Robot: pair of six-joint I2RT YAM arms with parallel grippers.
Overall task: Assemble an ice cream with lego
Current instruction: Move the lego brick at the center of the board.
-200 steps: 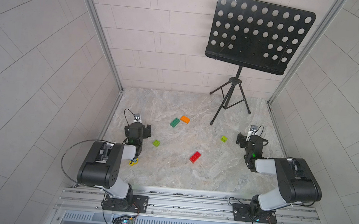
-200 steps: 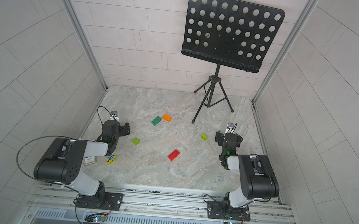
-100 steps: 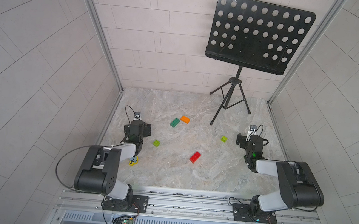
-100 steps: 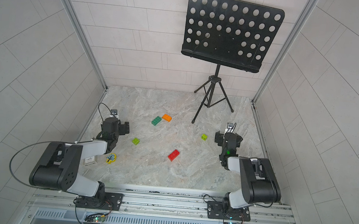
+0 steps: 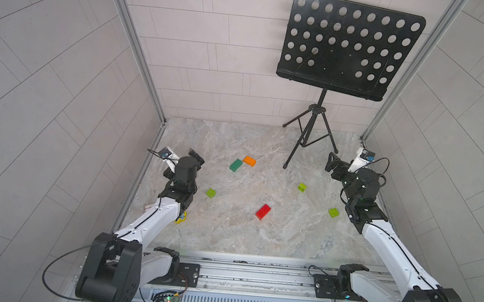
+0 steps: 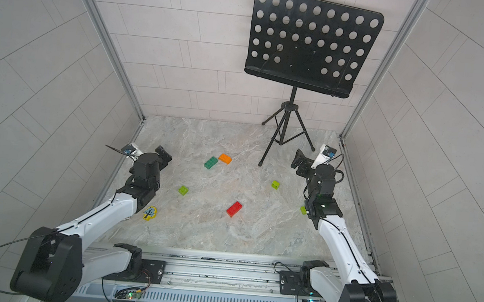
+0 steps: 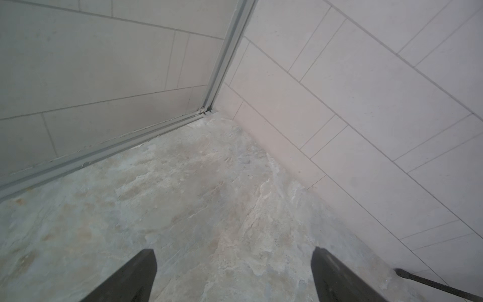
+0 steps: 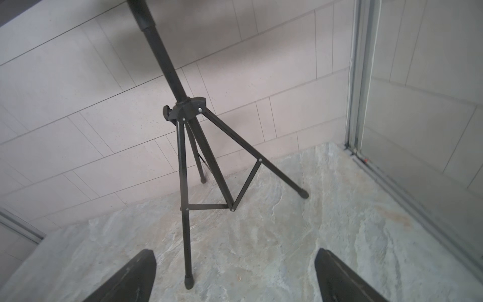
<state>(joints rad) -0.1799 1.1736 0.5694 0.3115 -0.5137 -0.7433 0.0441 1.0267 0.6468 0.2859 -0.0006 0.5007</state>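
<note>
The lego is lying scattered on the floor, nothing joined. The red brick [image 5: 263, 212] is sitting mid-floor, the green brick [image 5: 235, 165] and orange brick [image 5: 249, 161] just beside each other farther back, and the lime bricks [image 5: 210, 193] are spread well apart. They are looking light, stiff and slick, probably best pinched across the flat side walls, below the studs. The left gripper [image 7: 233, 251] and right gripper [image 8: 234, 251] are hanging wide open and empty, well apart from every brick.

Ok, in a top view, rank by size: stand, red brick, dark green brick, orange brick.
Largest: stand.
Then red brick and dark green brick: about alike, red nearer, so unranked.
Smallest: orange brick, slightly.
</note>
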